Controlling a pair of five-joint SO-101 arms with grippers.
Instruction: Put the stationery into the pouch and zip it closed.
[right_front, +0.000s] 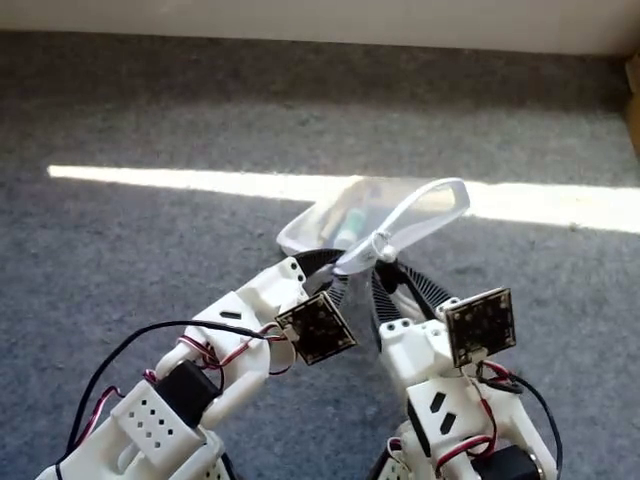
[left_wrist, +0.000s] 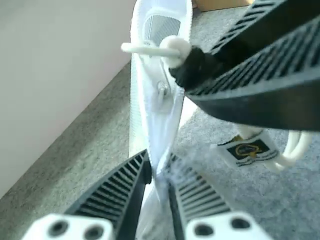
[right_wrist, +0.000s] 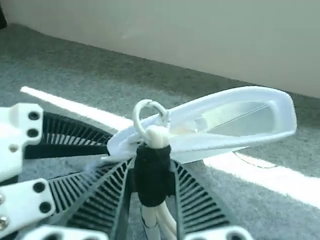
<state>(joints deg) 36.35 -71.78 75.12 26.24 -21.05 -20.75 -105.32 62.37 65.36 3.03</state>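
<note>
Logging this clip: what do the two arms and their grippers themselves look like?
The left arm and right arm are white printed plastic shells around black servo blocks. The left gripper and right gripper have black ribbed fingers on white bases with screw holes. A dark square circuit board sits at each wrist. Red and black wires loop along the joints.
</note>
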